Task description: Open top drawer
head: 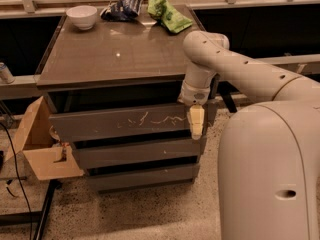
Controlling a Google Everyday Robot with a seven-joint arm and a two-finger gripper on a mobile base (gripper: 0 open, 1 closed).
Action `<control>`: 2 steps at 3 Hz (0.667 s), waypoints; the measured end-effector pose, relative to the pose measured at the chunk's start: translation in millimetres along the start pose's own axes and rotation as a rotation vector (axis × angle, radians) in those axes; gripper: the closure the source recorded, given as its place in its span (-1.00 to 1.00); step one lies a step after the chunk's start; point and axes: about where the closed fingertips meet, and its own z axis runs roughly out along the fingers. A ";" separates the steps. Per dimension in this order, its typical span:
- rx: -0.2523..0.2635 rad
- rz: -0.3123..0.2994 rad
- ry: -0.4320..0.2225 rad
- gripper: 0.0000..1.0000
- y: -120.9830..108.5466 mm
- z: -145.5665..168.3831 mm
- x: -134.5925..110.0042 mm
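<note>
One camera, high up, looking down and forward at the drawer unit [140, 154].

Pretty close in: the robot's own body [270, 174] fills the lower right and the arm [240, 69] comes in from the right. The gripper [196, 129] sits at the right end of the top drawer [120, 123], roughly mid-frame, and you see the unit's top from above.

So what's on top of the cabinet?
White bowl, dark bag, green bag at the back; the arm covers its right edge. Gripper hangs at the top drawer's right end.
</note>
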 end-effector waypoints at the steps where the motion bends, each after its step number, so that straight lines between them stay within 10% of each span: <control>1: 0.007 -0.002 -0.001 -1.00 -2.3 0.5 -0.4; 2: 0.044 -0.015 -0.002 -1.00 -14.1 2.6 -2.6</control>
